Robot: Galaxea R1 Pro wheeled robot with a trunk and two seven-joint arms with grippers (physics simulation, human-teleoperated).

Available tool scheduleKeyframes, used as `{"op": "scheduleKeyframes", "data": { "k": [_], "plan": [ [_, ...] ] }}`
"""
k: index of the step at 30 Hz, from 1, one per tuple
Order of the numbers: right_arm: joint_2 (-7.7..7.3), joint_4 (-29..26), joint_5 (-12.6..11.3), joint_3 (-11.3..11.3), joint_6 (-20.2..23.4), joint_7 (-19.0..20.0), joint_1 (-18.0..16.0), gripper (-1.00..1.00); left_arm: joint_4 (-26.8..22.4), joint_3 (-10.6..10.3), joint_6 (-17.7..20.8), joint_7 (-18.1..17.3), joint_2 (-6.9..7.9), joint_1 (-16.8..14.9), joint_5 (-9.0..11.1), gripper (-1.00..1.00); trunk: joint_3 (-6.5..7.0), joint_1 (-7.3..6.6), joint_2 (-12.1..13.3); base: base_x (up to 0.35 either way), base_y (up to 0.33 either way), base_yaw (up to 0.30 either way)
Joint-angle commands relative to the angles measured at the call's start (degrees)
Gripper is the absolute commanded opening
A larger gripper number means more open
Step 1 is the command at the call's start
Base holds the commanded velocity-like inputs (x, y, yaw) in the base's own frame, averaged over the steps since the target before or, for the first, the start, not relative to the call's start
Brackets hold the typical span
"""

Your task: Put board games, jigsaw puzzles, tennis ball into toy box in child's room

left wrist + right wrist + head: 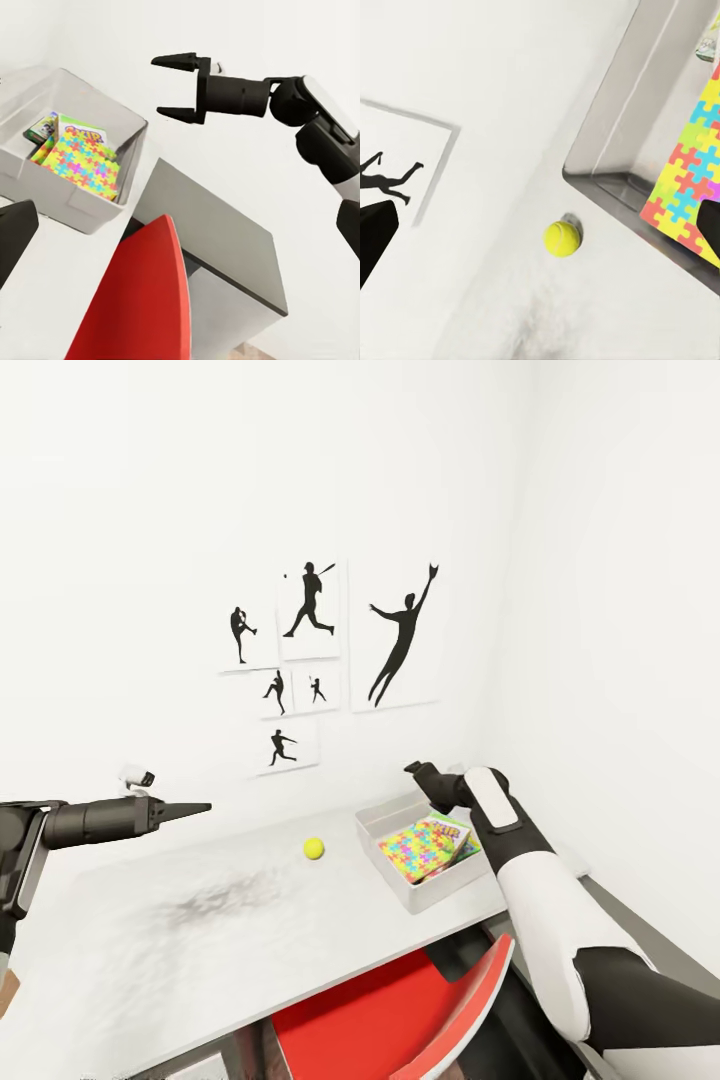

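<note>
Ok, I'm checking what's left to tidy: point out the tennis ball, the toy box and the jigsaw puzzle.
tennis ball (314,848): head view, middle of the ball.
toy box (375,819): head view, bare back rim.
jigsaw puzzle (418,851): head view, middle of its coloured face.

we see the table as a smooth matt pale top with a faint dark smudge. the toy box looks like matt grey plastic. the jigsaw puzzle has a bright printed card face, the tennis ball a dull fuzzy yellow-green skin. the chair is smooth, slightly shiny red. the right gripper is matt black, its arm casing glossy white.
</note>
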Motion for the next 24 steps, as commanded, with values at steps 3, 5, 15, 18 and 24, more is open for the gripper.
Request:
{"op": "scheduleKeyframes", "data": {
  "k": [3,5,15,18,24],
  "plan": [
    [0.07,-0.50,-0.47,0.25,0.05,-0.51,0.00,1.00,0.01,-0.01,0.62,-0.17,0.02,-0.02,0.04,1.00,-0.03,0.02,-0.04,-0.008,0.004,0.178],
    [0.08,-0.58,-0.46,0.38,0.00,-0.51,0.00,1.00,0.01,-0.05,0.62,-0.17,0.02,-0.04,0.03,1.00,-0.03,0.02,-0.04,-0.020,0.001,0.252],
    [0.17,-0.64,-0.39,0.48,-0.06,-0.52,0.01,1.00,0.01,0.02,0.66,-0.17,0.02,-0.05,0.02,1.00,-0.03,0.02,-0.04,-0.070,0.031,0.284],
    [0.17,-0.64,-0.38,0.48,-0.06,-0.52,0.02,1.00,0.01,0.05,0.68,-0.17,0.02,-0.04,0.02,1.00,-0.03,0.02,-0.04,-0.127,0.033,0.284],
    [0.17,-0.64,-0.34,1.46,-0.12,-0.52,0.04,1.00,0.01,0.06,0.65,-0.17,0.02,-0.05,0.02,1.00,-0.03,0.02,-0.04,-0.072,0.030,0.081]
  ]
}}
